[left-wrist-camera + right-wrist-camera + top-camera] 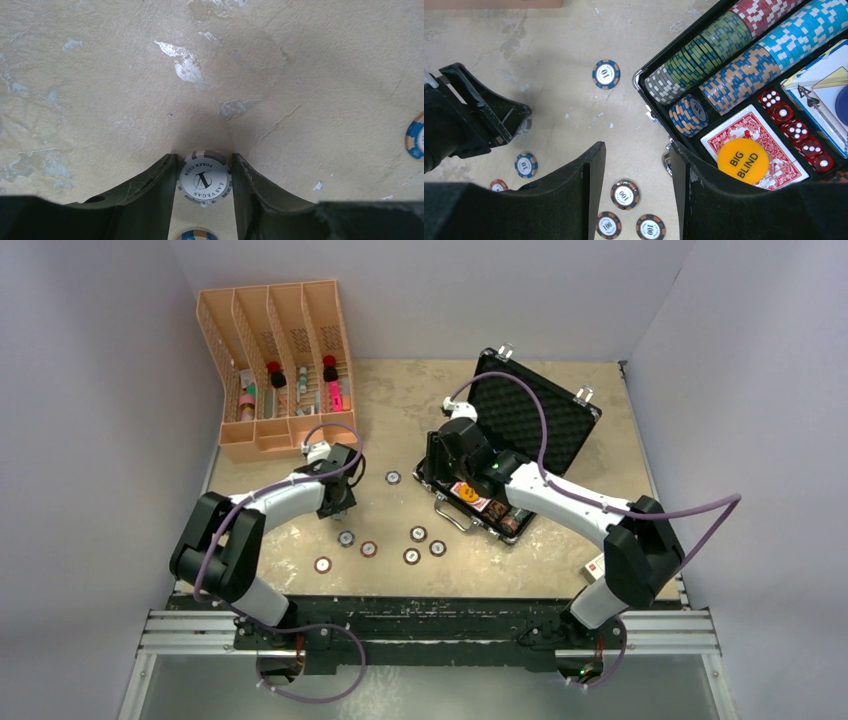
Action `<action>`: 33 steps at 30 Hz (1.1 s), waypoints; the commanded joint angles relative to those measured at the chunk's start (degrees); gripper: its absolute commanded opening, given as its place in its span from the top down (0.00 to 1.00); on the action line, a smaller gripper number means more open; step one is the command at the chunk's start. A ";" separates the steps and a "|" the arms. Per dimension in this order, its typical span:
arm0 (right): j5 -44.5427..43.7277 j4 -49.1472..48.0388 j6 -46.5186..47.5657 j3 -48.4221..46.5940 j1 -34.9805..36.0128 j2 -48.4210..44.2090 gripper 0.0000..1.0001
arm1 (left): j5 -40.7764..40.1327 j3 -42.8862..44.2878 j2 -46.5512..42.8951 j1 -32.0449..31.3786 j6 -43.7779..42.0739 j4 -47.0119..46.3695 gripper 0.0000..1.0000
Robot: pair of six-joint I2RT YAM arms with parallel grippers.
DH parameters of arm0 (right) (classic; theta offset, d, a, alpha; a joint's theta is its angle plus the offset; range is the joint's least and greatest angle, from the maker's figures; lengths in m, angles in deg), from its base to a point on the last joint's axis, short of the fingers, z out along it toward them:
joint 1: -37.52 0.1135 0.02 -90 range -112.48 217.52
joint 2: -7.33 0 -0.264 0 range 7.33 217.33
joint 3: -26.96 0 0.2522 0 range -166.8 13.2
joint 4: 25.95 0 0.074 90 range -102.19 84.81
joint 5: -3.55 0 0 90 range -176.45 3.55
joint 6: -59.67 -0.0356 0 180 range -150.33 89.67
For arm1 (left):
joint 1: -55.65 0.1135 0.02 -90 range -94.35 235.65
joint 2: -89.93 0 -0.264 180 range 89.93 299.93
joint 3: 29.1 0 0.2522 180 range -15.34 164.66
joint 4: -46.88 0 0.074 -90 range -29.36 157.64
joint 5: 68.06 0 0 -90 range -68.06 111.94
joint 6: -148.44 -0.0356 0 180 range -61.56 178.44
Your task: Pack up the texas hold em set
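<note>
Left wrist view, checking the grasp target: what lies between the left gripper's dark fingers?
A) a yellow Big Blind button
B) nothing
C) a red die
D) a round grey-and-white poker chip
D: the round grey-and-white poker chip, printed Las Vegas Poker Club, sits inside the left gripper, flanked by both fingers.

Far left on the tabletop (pixel 400 410) stood the orange four-slot rack (pixel 262 315), bottles (pixel 335 392) tucked in its slots. At the near right edge sat a small white box (pixel 594 566).
</note>
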 commanded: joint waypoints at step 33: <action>13.73 -20.85 0.75 13.51 -0.17 -11.38 0.41 | 21.46 5.04 -16.76 0.26 5.79 -0.98 0.73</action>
